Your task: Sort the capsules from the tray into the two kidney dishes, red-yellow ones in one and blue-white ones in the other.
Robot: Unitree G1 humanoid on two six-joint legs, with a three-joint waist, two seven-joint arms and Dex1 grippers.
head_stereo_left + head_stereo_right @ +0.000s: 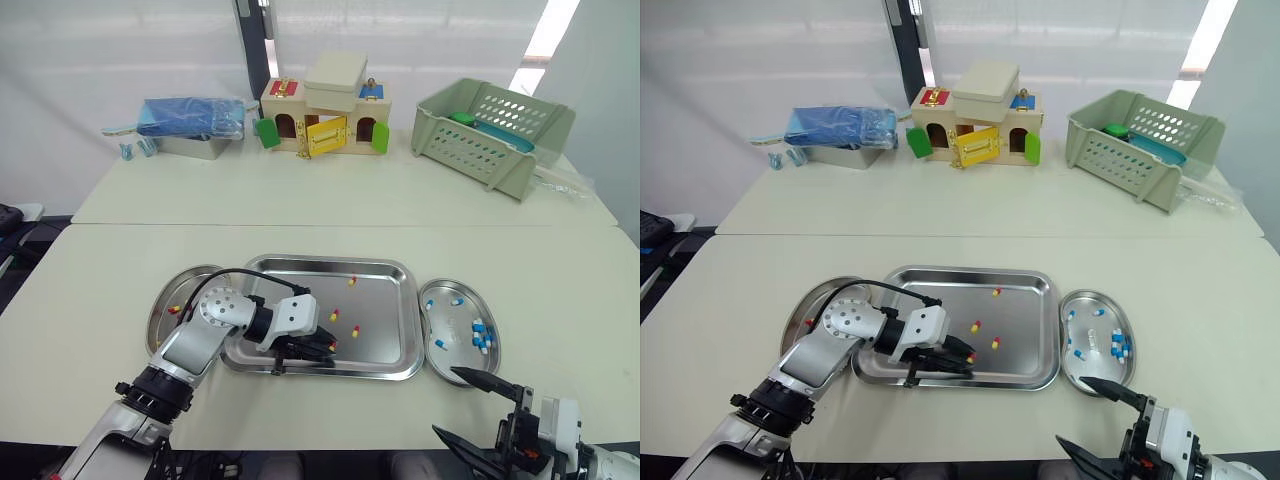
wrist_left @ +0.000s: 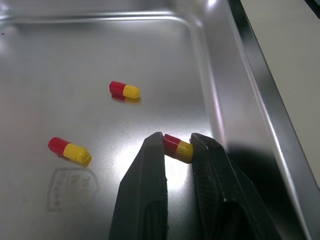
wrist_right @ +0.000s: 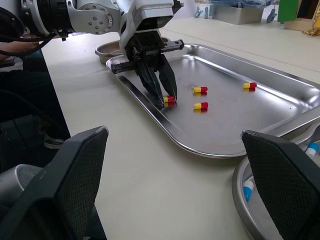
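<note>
The left gripper (image 2: 177,141) reaches down into the shiny rectangular steel tray (image 1: 385,268). Its two black fingers (image 2: 147,175) pinch a small red-and-yellow capsule (image 2: 179,148) end to end, red tip against one finger and yellow tip against the other. The capsule lies on the tray floor, close beside the near wall.

That grip looks chancy to me. The ends are rounded and glossy, so a squeeze slightly off the axis could shoot the capsule sideways across the slick metal, or it could tip and drop as it lifts. With the wall so near, a finger might also scrape the rim and jolt the tray, setting the three other red-and-yellow capsules (image 1: 334,315) rolling. The carry must clear the tray rim to reach the steel kidney dish on the left (image 1: 160,300), which holds at least one of the same colour. A loose hold there would drop the capsule on the cream worktop (image 1: 560,290).

The right gripper (image 1: 468,412) hangs spread wide and empty, just off the near end of the steel kidney dish on the right (image 1: 436,288), where the blue-and-white capsules (image 1: 480,335) lie. A careless move could nudge that dish.

The capsule itself is short, smooth and hard-looking, half red and half yellow, with a bright sheen and a faint reflection beneath it.
</note>
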